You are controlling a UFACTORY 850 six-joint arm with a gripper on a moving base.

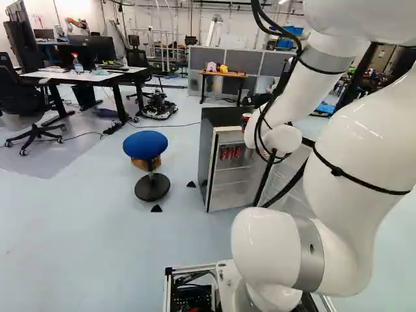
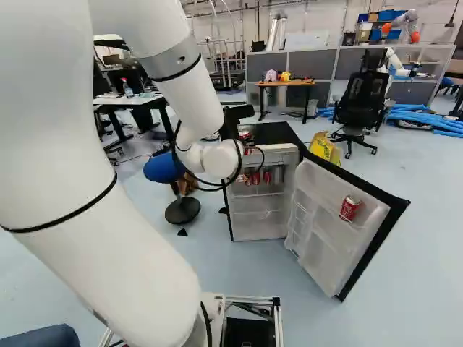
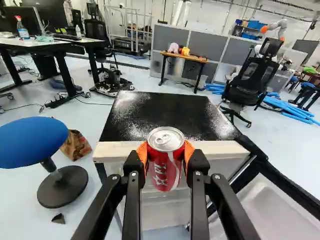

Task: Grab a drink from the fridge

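Step in hand, as I judge it: bringing the drink away from the fridge (image 3: 165, 117). The red can (image 3: 165, 176) is in the grip and upright, seen against the front edge of the fridge top. Whether it touches that edge I cannot tell. The door (image 2: 334, 228) stands wide open, with another can (image 2: 350, 208) on its inner side and further cans (image 2: 267, 176) on the upper shelf.

Recommended handling: hold the can level and leave the grip as set. Confirm a gap to the front edge, then draw straight back towards the base at a slow, even rate. Any turn should wait until the arm (image 1: 343, 162) is well out from the fridge. A low swing to the robot's right would risk striking the door; one to its left should be checked against the blue stool (image 3: 31, 142). A jolt could tilt the can or let it slip down, its wall being smooth and curved. Extra squeeze is not advised, as thin metal may dent.

Tool (image 3: 165, 151): closed on the can, the orange pads (image 3: 142, 156) pressing from two opposite sides. They stand apart by the can's own width, no nearer. Contact is on the upper part of the body, just below the rim, with the lid uncovered and the lower part hanging free between the pads. I see nothing else in the grip. Finding: drink secured, to all appearance; carrying it off remains.
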